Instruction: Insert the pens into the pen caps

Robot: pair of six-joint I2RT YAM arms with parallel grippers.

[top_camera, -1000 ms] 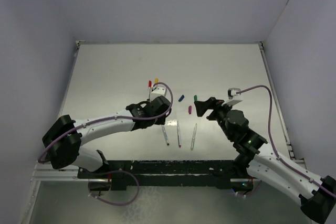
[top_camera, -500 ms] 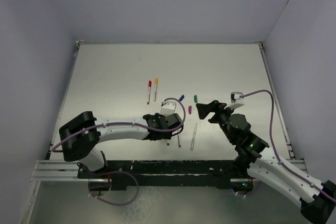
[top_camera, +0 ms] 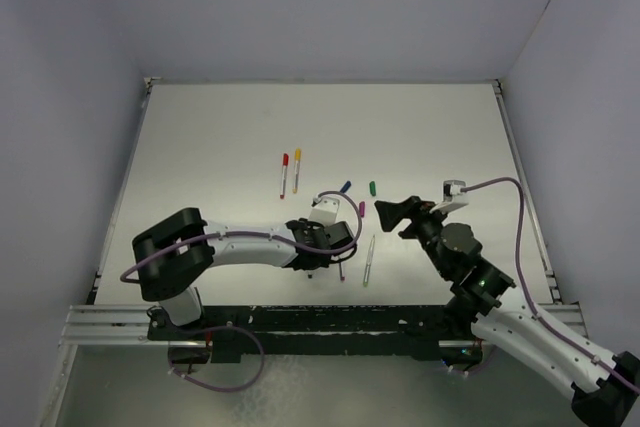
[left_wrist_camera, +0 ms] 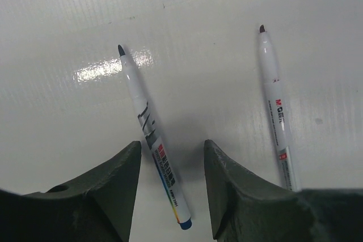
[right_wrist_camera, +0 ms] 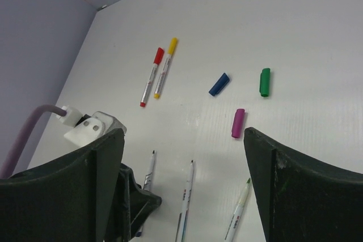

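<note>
My left jaws are apart, low over the surface [left_wrist_camera: 62, 9], straddling the blue-ended pen [left_wrist_camera: 150, 131]. A second pen [left_wrist_camera: 275, 106] lies beside it, its barrel print reading "M&G". The barrels look light, stiff, slick and apt to roll, so I'd pinch mid-barrel. My right jaws are apart, aloft. The blue cap [right_wrist_camera: 219, 84], purple cap [right_wrist_camera: 238, 123] and green cap [right_wrist_camera: 265, 81] lie loose ahead.

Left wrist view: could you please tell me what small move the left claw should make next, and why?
Probably lower slightly and close: the open left claw straddles the thin white uncapped pen with the blue end, which lies flat between its fingers, not yet gripped.
</note>
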